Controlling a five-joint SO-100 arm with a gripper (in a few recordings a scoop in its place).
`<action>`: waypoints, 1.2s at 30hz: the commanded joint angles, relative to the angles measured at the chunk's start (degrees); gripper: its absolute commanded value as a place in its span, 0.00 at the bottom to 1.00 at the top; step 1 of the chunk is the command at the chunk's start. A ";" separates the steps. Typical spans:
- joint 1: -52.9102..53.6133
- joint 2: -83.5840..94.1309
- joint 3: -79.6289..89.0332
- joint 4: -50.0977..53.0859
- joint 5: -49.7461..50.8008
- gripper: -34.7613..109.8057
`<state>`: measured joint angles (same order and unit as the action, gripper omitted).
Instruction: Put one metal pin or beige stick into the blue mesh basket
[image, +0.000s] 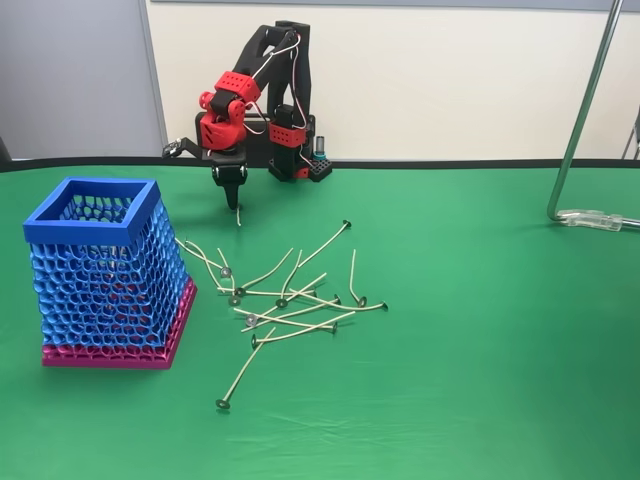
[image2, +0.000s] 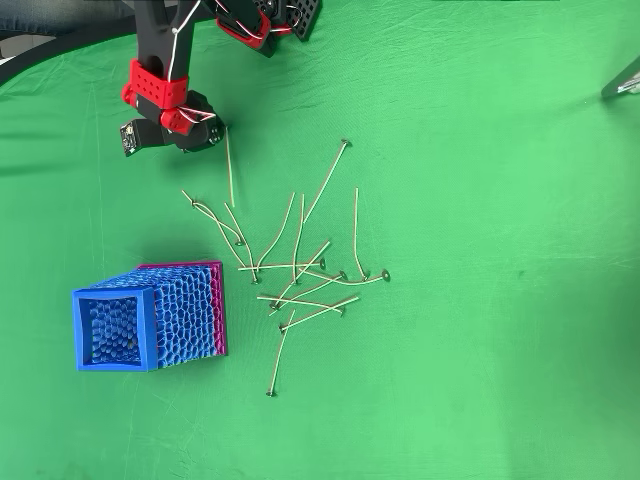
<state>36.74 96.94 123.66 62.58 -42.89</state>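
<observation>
Green table (image: 480, 380): thin beige stick (image2: 229, 168) (still lying on the table) in fingers (image: 232, 199).

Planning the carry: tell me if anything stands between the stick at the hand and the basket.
Only a few loose sticks do. The stick lies on the table with its end at the fingers, and a few loose sticks lie flat between it and the basket at lower left in the fixed view. The other loose sticks lie off to the right of that line.
</observation>
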 joint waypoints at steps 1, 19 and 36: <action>-0.09 3.25 -4.39 3.25 0.70 0.25; -8.44 11.43 -26.98 22.06 10.11 0.25; -13.18 3.16 -68.55 31.11 15.82 0.25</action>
<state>24.26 101.16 63.81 93.34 -27.25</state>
